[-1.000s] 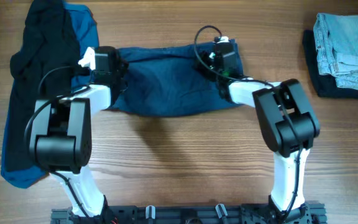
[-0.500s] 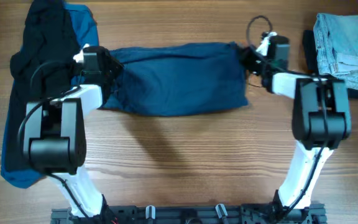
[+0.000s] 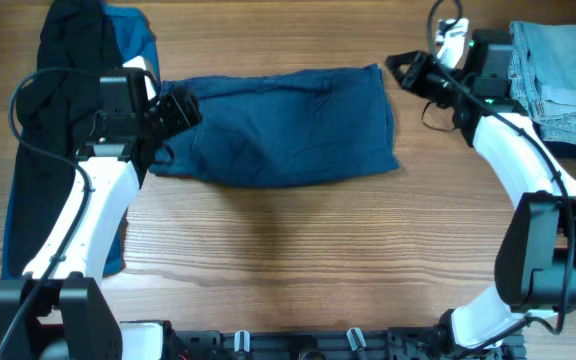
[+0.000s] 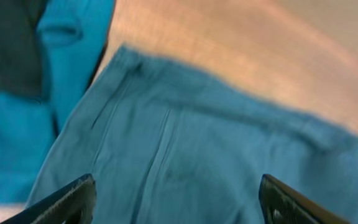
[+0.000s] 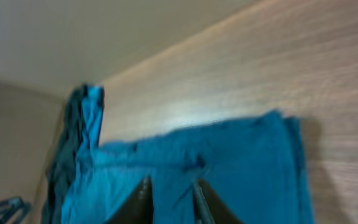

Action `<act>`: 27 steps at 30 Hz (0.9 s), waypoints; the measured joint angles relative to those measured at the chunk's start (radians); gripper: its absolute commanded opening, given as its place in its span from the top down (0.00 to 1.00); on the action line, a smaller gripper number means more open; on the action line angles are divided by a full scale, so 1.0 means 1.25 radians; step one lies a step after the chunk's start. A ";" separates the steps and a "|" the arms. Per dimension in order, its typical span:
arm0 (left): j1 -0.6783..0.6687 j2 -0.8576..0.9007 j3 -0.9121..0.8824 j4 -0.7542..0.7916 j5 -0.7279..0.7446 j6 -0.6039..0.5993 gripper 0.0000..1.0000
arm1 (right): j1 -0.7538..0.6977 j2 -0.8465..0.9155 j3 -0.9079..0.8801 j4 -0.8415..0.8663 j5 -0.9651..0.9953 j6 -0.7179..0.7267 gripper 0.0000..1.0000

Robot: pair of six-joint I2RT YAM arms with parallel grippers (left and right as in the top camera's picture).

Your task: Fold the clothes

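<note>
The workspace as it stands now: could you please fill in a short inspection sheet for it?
Surface: wooden table, no spills or marks seen.
Job's things: navy shorts spread flat at centre; black garment heaped on a bright blue garment at the left; pale denim folded on a dark piece at the right.
Clutter: nothing seen.
Grippers: left gripper over the shorts' left end, jaws wide apart, holding nothing; right gripper just off the shorts' right edge, jaws narrowly apart, holding nothing.
Cables: black cable looped at the right wrist.
Surroundings: dark rail along the near edge.
</note>
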 measured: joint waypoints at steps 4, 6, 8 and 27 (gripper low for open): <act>0.000 0.025 0.000 -0.050 -0.005 0.034 0.12 | 0.030 0.000 -0.003 -0.089 -0.008 -0.051 0.35; 0.003 0.054 0.000 -0.049 -0.006 0.043 0.09 | 0.031 0.000 -0.005 -0.107 -0.010 -0.068 0.32; 0.015 0.080 0.000 -0.031 -0.006 0.052 0.08 | 0.030 0.000 -0.005 -0.125 -0.010 -0.088 0.31; 0.101 0.235 -0.001 0.088 0.080 0.202 0.64 | 0.030 0.000 -0.005 -0.172 0.003 -0.130 0.31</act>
